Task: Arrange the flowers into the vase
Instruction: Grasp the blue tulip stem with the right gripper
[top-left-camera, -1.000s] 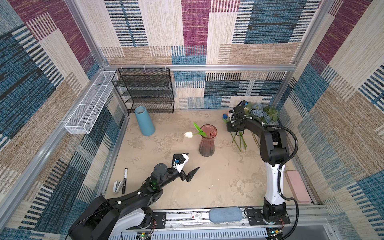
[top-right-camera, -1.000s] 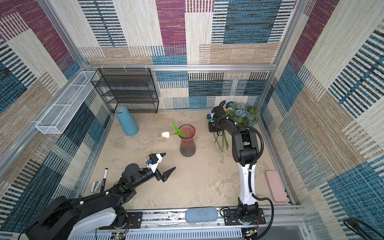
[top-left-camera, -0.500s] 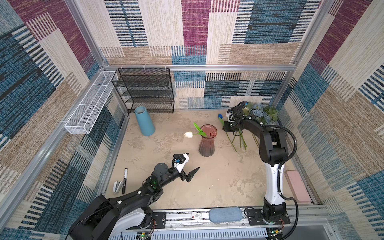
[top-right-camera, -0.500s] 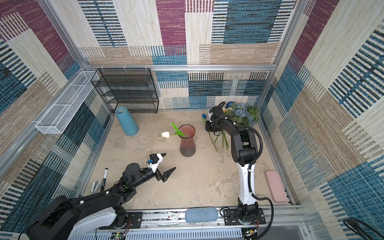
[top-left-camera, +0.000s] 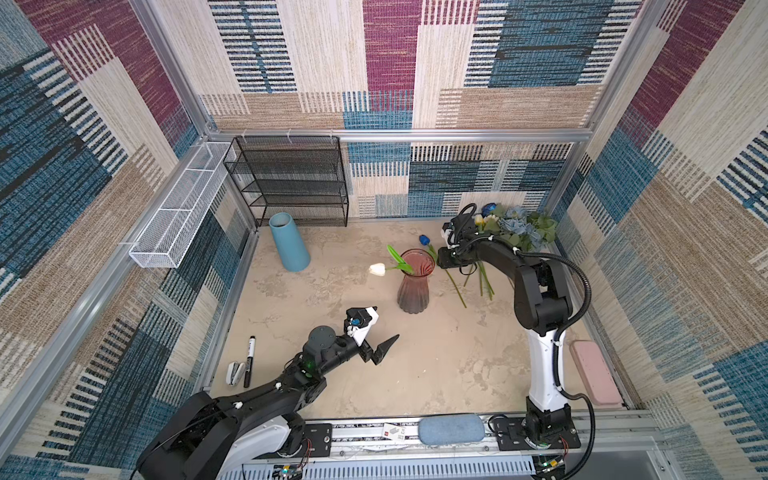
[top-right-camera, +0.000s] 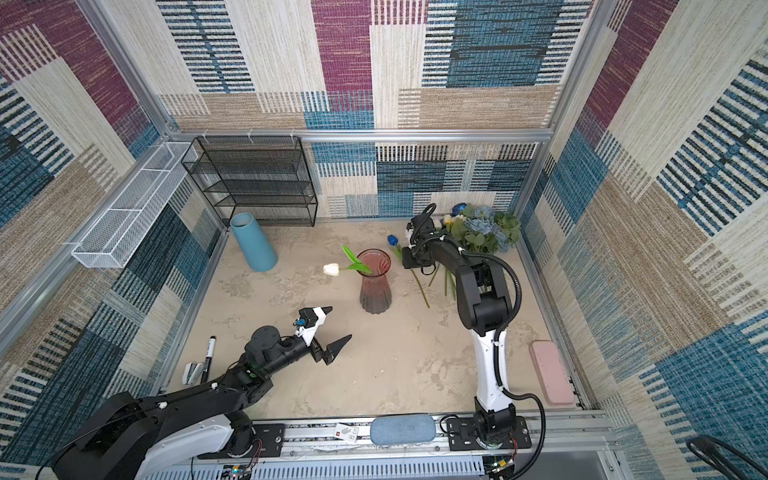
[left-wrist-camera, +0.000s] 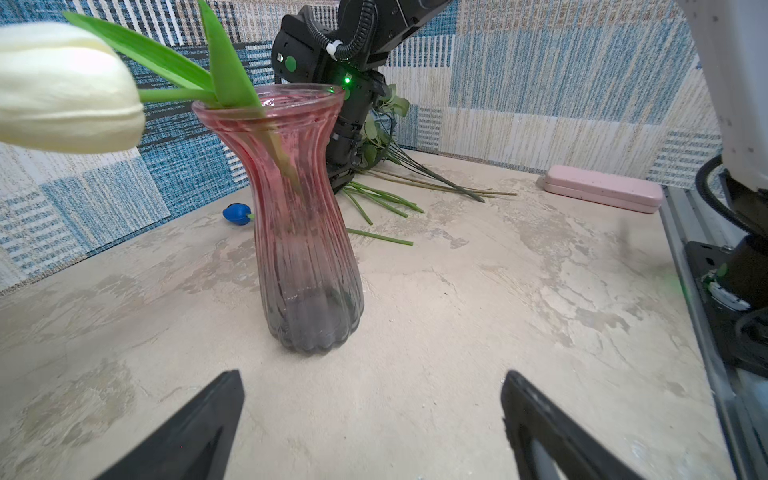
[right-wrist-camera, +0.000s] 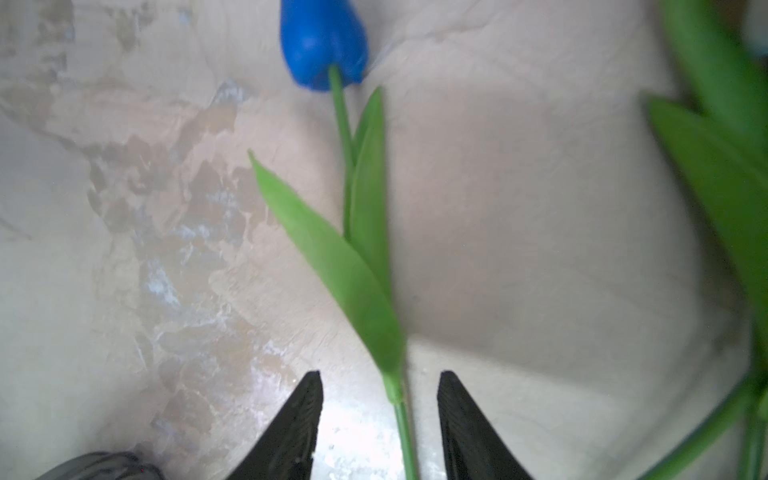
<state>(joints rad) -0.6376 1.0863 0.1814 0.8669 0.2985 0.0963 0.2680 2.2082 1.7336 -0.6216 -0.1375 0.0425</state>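
A ribbed pink glass vase (top-left-camera: 415, 286) (top-right-camera: 375, 286) (left-wrist-camera: 299, 232) stands mid-table with a white tulip (top-left-camera: 377, 269) (top-right-camera: 331, 269) (left-wrist-camera: 62, 87) leaning out of it to the left. Just behind and right of the vase a blue tulip (top-left-camera: 424, 240) (top-right-camera: 392, 240) (right-wrist-camera: 322, 41) lies flat on the table. My right gripper (right-wrist-camera: 380, 376) hangs over its green stem, open, with a gap on each side of the stem. More flowers (top-left-camera: 515, 226) (top-right-camera: 484, 230) are piled in the back right corner. In front of the vase my left gripper (top-left-camera: 386, 323) (left-wrist-camera: 371, 376) is wide open and holds nothing.
A blue cylinder (top-left-camera: 289, 243) leans at the back left, before a black mesh rack (top-left-camera: 291, 183). On the left wall hangs a white wire basket (top-left-camera: 178, 208). A marker (top-left-camera: 250, 359) and a stapler (top-left-camera: 235, 372) lie front left, and a pink case (top-left-camera: 594, 372) front right.
The right gripper moved left towards the vase, taking the blue tulip with it, then opened off the stem. The left arm has stayed put.
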